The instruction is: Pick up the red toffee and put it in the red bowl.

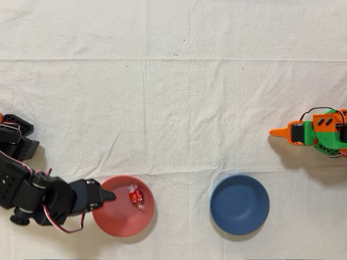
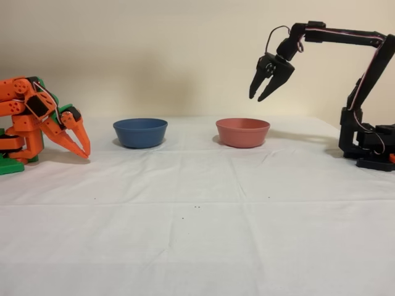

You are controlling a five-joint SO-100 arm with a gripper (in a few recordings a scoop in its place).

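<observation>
White tablecloth (image 2: pixel 197 246), creased, spreading from the near edge of the fixed view to the far wall and carrying a few dark specks. On it, toward the far side, two bowls of equal size stand well apart: the dark blue bowl (image 2: pixel 140 132) at left in the fixed view and the red bowl (image 2: pixel 242 132) at right. In the overhead view the order is reversed, with the red bowl (image 1: pixel 123 213) at left and the dark blue bowl (image 1: pixel 239 204) at right, both near the lower edge.

The red toffee (image 1: pixel 135 196) lies inside the red bowl, on its floor toward the right part as seen from above; its clear wrapper ends show beside the foil. From the side the bowl's wall hides it.

The black arm (image 2: pixel 364 80) stands at far right in the fixed view, its boom reaching left. Its gripper (image 2: pixel 259 95) hangs in the air above the red bowl's right rim, well clear of it, fingers pointing down and parted, holding nothing. In the overhead view the gripper (image 1: pixel 108 196) overlaps the bowl's left rim; the fingers appear as one dark tip there, so their gap is hard to judge from above.

The idle orange arm (image 2: pixel 40 120) rests folded at far left in the fixed view.
</observation>
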